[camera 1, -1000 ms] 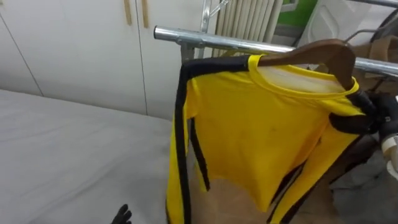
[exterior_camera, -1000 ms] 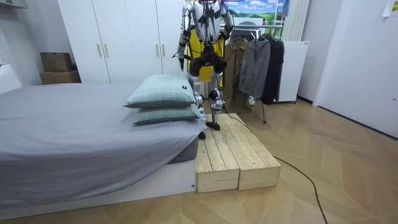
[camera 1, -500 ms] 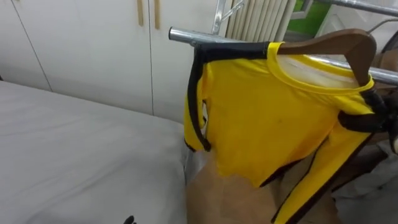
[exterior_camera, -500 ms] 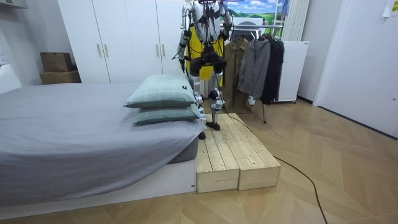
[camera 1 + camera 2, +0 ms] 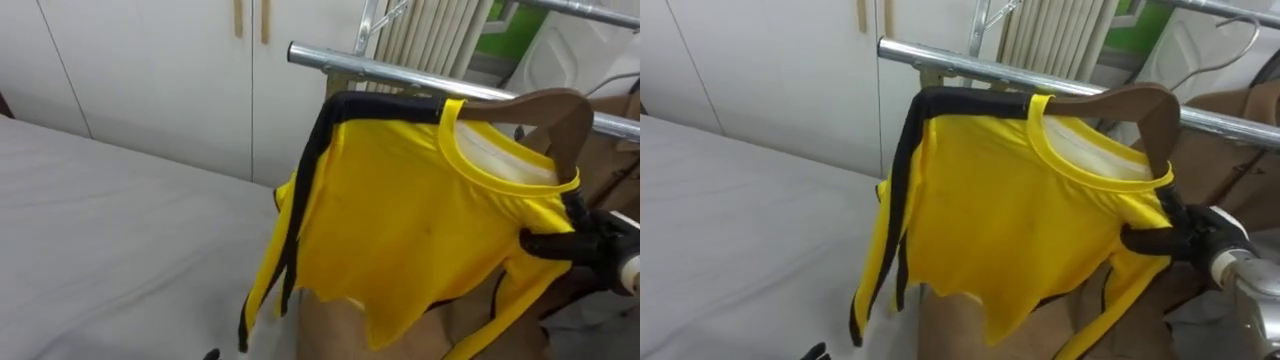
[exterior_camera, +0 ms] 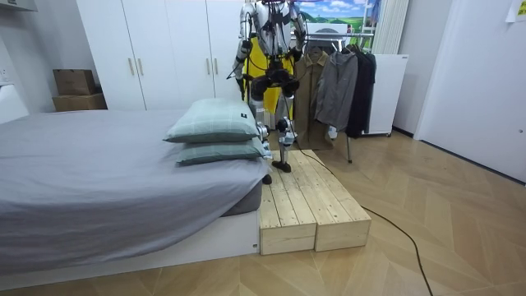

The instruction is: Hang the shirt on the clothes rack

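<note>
I've got the right hand (image 5: 565, 245) clenched on the right end of the brown wooden hanger (image 5: 548, 108), through the shoulder of the yellow black-trimmed shirt (image 5: 400, 230) draped on it. The shirt hangs tilted, just in front of the silver metal rail (image 5: 380, 68). The hook is hidden, so I can't tell if it's on.

Risks: the one-end grip lets the hanger tip and the shirt slide off its free shoulder, or the hook misses the rail.

A brown coat (image 5: 1240, 165) crowds the rail's right side. The grey bed (image 5: 100, 240) and white wardrobe (image 5: 150, 70) are to the left. The left hand (image 5: 815, 352) is low; it's open.
</note>
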### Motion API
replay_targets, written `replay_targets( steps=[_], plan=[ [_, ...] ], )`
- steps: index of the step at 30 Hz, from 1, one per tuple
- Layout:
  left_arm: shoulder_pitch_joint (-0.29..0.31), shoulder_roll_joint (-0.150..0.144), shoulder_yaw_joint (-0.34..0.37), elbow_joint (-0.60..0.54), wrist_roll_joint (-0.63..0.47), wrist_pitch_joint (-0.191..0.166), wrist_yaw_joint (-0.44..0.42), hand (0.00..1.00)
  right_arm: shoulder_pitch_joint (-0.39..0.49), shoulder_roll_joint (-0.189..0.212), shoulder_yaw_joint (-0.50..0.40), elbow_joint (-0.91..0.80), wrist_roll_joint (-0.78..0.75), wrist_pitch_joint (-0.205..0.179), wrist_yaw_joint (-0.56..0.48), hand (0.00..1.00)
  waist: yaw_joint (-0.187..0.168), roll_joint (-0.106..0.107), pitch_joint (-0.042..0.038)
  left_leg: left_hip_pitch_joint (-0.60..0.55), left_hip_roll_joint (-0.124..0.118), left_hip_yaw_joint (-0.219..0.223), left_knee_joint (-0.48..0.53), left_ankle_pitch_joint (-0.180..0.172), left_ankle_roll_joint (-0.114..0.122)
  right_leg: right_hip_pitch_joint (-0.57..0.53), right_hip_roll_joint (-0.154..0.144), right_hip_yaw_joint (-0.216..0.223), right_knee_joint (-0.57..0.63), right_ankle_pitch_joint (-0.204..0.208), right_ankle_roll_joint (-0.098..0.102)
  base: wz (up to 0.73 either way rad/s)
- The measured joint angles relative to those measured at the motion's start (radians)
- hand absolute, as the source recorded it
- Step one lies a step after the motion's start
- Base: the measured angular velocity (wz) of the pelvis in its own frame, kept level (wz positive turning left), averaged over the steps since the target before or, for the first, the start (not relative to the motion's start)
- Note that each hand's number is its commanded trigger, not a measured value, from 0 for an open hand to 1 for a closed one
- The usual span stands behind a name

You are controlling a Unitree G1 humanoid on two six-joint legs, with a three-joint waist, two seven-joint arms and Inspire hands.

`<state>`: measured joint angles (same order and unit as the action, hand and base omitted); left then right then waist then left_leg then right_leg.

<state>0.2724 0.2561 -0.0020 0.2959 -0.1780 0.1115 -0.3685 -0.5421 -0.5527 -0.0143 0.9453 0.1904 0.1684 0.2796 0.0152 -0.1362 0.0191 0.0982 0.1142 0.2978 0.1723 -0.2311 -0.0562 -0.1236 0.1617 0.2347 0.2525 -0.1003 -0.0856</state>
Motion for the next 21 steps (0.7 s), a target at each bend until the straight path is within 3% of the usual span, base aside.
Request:
replay_targets(
  steps=[4, 12, 21],
  plan=[
    [-0.013, 0.001, 0.0, -0.004, 0.0, 0.0, -0.017, 0.0, 0.0, 0.0, 0.005, 0.031, -0.003, 0.001, 0.052, 1.0, 0.017, -0.002, -0.0005, 0.001, 0.0, -0.001, 0.0, 0.0, 0.0, 0.003, -0.001, -0.002, 0.0, 0.0, 0.0, 0.0],
    [-0.041, 0.003, -0.01, -0.004, 0.001, -0.001, -0.018, 0.0, 0.003, 0.023, 0.068, 0.07, -0.088, 0.001, 0.123, 1.0, 0.02, -0.016, 0.0052, 0.002, -0.001, -0.022, 0.006, 0.0, 0.0, 0.017, -0.007, -0.016, -0.007, 0.0, 0.0, 0.06],
    [-0.046, 0.008, -0.01, -0.004, 0.003, -0.001, -0.018, 0.0, 0.014, 0.046, 0.071, 0.105, -0.166, 0.004, 0.16, 1.0, 0.021, -0.019, 0.0039, 0.0, -0.001, -0.027, 0.006, 0.0, 0.0, 0.024, -0.01, -0.025, -0.016, 0.0, 0.0, 0.03]
  ],
)
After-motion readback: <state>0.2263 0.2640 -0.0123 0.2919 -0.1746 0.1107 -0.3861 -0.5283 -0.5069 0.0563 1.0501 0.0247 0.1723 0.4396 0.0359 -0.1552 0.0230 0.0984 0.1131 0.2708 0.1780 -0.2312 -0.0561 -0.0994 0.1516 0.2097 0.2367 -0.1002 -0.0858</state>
